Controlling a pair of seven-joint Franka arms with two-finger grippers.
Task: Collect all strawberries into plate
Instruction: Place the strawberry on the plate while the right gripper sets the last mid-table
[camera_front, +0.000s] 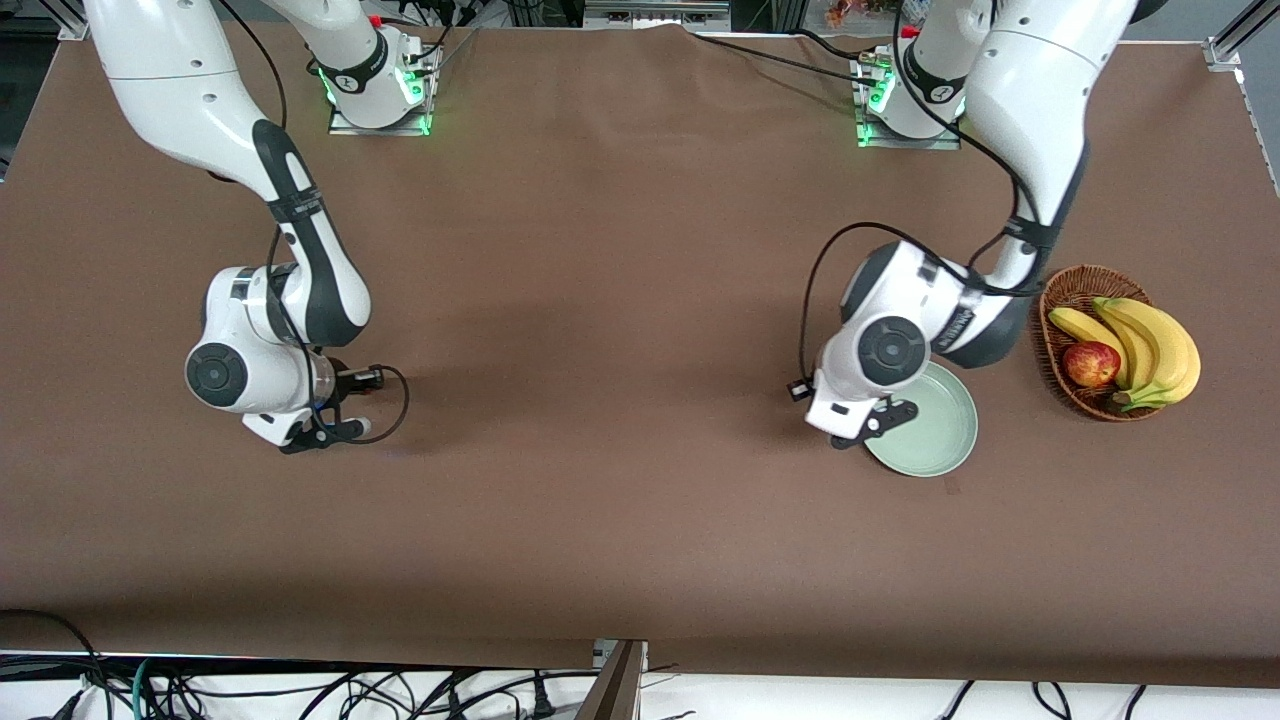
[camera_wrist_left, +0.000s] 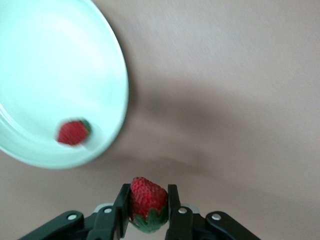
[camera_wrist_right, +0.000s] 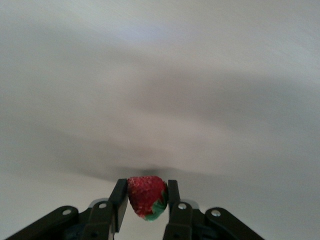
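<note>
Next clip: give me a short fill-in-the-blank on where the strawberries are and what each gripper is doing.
1. The left gripper, at the edge of the plate, is shut on a ____.
2. The number of strawberries lying in the plate is ____.
3. The right gripper, toward the right arm's end of the table, is ____ on a second strawberry.
4. The apple sits in the ____ with the bananas.

Missing words: strawberry; one; shut; basket
</note>
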